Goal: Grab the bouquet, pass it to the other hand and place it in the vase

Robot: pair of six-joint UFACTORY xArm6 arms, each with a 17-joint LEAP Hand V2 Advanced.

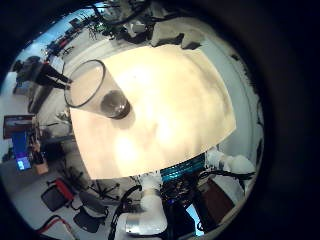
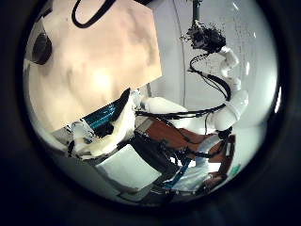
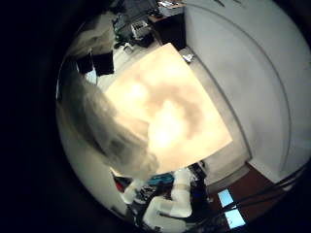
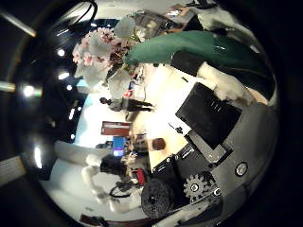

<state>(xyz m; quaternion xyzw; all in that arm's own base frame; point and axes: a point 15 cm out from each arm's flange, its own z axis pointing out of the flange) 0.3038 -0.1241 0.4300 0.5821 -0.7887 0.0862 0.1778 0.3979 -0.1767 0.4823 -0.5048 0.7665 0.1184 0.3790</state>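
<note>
The bouquet (image 4: 102,47) fills the right thumb side palm view, its blossoms and a broad leaf (image 4: 189,47) close to the palm. My right hand's fingers (image 4: 216,112) curl beside the leaf and stems. In the right little finger side view the bouquet's wrapped lower part (image 3: 107,131) lies blurred against the palm. A clear glass vase (image 1: 92,88) stands upright near a corner of the table (image 1: 180,100), below my left hand. The left thumb side view shows my right arm (image 2: 226,80) raised high beside the table, with my right hand (image 2: 202,36) at its end.
The table (image 3: 180,107) is bare apart from the vase. Both arm bases (image 1: 150,205) stand at one table edge. Chairs and room clutter (image 1: 60,195) surround the table beyond its edges.
</note>
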